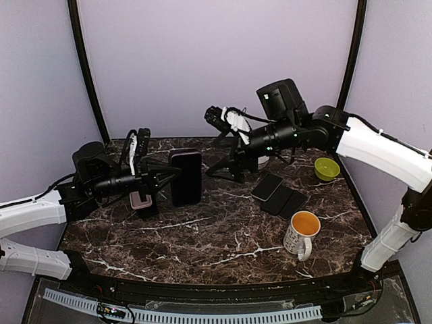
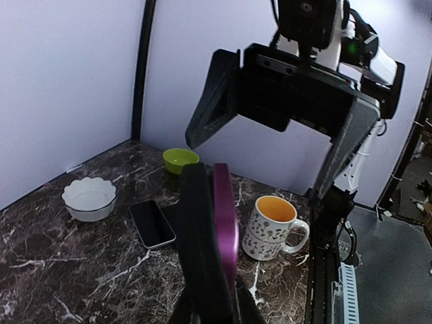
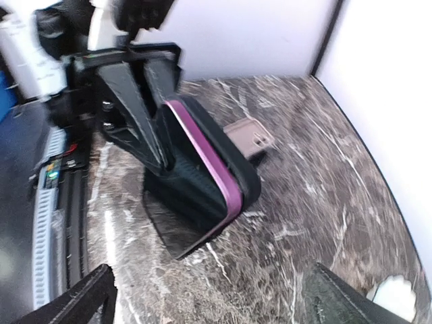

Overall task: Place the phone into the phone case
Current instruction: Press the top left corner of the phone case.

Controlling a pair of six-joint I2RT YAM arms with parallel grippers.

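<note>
Phone [image 1: 185, 177] seemingly cased; mug [image 1: 302, 231] rightward.

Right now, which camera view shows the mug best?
The left wrist view: the mug stands close, with handle, flower pattern and orange inside clear. The top view shows it whole but smaller. The right wrist view does not show it.

Soft even light; faint glare on the table [image 3: 223, 91]; right wrist view motion-blurred, right pincer [image 3: 209, 290] defocused

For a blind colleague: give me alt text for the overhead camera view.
The left claw grips an upright black phone case; the right claw hangs open beside it. A phone, green bowl and mug sit farther right on the dark marble table.
</note>
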